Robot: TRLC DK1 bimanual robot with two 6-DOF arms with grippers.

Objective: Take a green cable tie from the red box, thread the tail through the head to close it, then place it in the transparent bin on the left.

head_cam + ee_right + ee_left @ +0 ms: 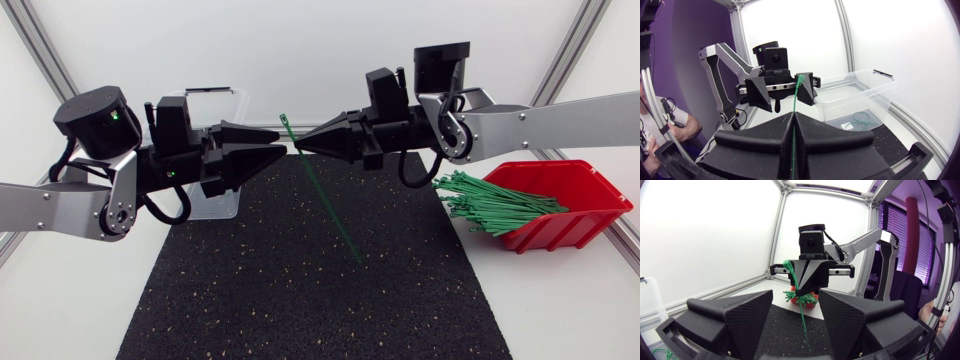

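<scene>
**Arms face off over the mat, one green tie between them**

Above the black mat on the worktop, a single green cable tie hangs at a slant with its tail low and free. The right gripper pinches the tie near its upper end, fingers pressed together on the strap. Opposite, the left gripper holds nothing, its fingers spread. To thread well, the left fingers should probably catch the loose tail and curl it up squarely into the head. Further back sit the red box of spare ties and the transparent bin. The head's slot is too small to see, and the left arm partly hides the bin.
</scene>
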